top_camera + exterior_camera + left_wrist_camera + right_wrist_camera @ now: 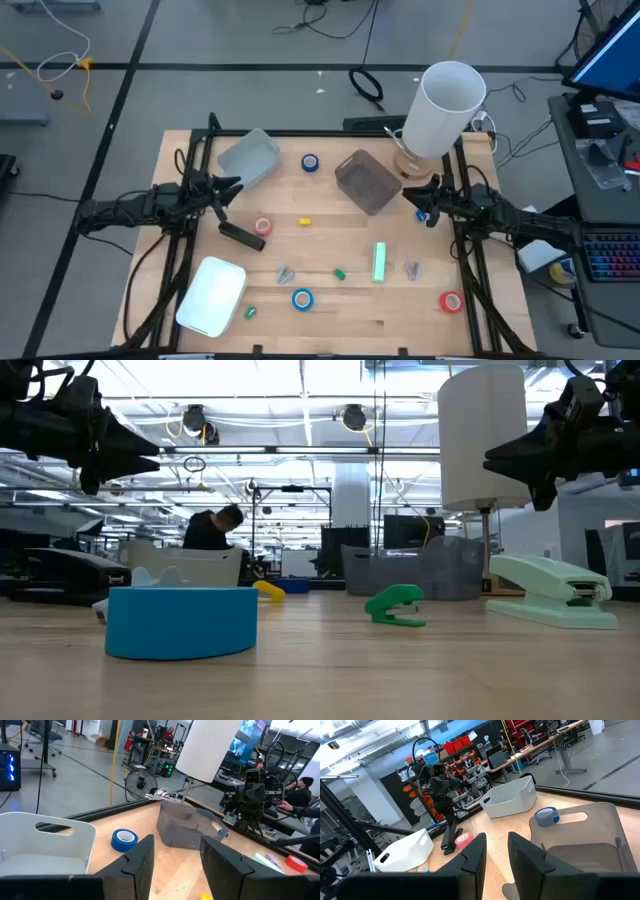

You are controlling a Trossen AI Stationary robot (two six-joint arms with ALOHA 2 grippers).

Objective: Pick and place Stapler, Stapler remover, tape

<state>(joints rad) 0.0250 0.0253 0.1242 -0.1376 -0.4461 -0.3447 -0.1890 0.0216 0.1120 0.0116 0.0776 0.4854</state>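
1. The left pincer (pixel 232 186) is seen above the surface (pixel 330 310) at its left side, close to a pale grey bin (pixel 250 158); its 2 fingers (pixel 137 865) are set apart with a gap between them, and nothing is held.
2. The right pincer (pixel 412 192) is seen at the right side, just beside a dark grey bin (pixel 366 182) and near the base of a white lamp (pixel 445 105); its fingers (pixel 472 857) are parted by a narrow gap, with nothing between them.
3. 4 tape rolls are found on the surface: a blue tape roll (pixel 311 162) between the 2 bins, a pink tape roll (pixel 263 227) beside a black stapler (pixel 242 236), another blue roll (pixel 302 298) near the front edge, and a red tape roll (pixel 451 301) at the front right.
4. A mint green stapler (pixel 379 262) is laid right of centre, well apart from both pincers.
5. A small green stapler is seen lying on the surface in the low view.
6. A white bin (pixel 212 296) is placed at the front left corner.
7. A person (pixel 212 530) is seen in the room behind, in the low view.
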